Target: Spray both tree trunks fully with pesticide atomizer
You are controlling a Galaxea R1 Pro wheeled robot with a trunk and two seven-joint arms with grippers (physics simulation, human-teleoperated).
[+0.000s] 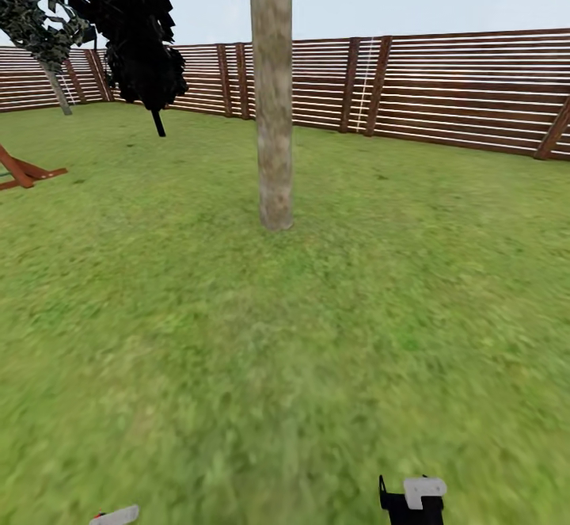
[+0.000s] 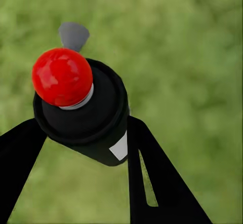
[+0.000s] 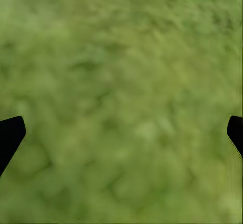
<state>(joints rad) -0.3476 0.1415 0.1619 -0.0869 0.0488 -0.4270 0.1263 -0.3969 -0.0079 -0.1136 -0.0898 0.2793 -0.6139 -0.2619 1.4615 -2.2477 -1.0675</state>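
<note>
My left gripper point(image 2: 86, 148) holds the pesticide atomizer point(image 2: 83, 110), nozzle fwd; right gripper point(image 3: 121, 133) wide, empty. From the atomizer, the tree trunk point(image 1: 271, 97) stands straight ahead across the lawn point(image 1: 237, 335), well apart, upright, before the fence point(image 1: 459, 89).

You face the thick mottled grey-beige tree trunk point(image 1: 271, 97), standing on the green lawn point(image 1: 237, 335). Behind it runs the brown slatted wooden fence point(image 1: 459, 89); left of it, further back, stands a narrow black tree point(image 1: 134, 26).
</note>
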